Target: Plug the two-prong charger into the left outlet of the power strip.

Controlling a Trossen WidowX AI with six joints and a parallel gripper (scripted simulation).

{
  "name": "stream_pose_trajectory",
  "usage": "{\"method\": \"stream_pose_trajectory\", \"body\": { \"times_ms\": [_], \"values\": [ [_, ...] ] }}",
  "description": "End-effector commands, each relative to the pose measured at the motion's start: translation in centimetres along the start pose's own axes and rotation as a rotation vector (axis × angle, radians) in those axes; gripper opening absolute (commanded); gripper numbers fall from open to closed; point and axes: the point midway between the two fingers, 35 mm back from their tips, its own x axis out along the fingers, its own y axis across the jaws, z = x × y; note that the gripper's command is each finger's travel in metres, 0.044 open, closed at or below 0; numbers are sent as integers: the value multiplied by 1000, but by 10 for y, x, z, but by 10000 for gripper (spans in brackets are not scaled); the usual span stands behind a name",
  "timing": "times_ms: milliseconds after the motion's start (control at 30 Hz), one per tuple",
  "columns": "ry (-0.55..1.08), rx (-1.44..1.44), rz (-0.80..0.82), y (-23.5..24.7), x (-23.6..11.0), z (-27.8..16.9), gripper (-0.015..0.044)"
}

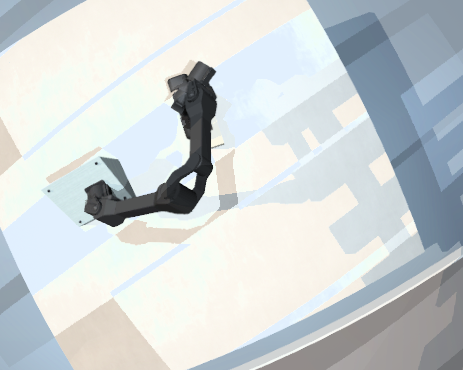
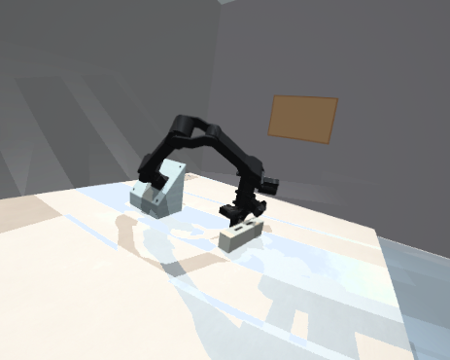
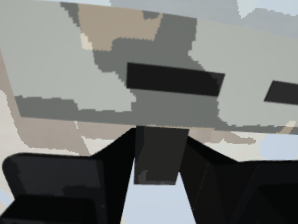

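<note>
My gripper point(image 3: 154, 133) point(image 2: 241, 214) is shut on the dark charger point(image 3: 159, 157) and points down at the grey power strip point(image 3: 60, 75) point(image 2: 233, 239). In the wrist view the charger's front end meets the strip's face just below one dark outlet slot point(image 3: 175, 80). Its prongs are hidden. A second slot point(image 3: 282, 92) shows at the right. In the exterior view the gripper hangs right over the strip's top. In the top view the arm's wrist hides the charger and most of the strip.
The arm rises from a grey wedge-shaped mount point(image 1: 70, 192) point(image 2: 172, 195) left of the strip. A brown panel point(image 2: 302, 119) hangs on the back wall. The table's edge runs along the right in the top and exterior views.
</note>
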Motion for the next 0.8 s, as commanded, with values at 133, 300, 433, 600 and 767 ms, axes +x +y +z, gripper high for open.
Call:
{"method": "stream_pose_trajectory", "body": {
  "times_ms": [133,300,433,600,767],
  "values": [
    [-17,21,7,0,0,12,0],
    [-17,21,7,0,1,14,0],
    [-17,21,7,0,1,16,0],
    [-17,21,7,0,1,16,0],
    [-17,21,7,0,1,15,0]
  ]
}}
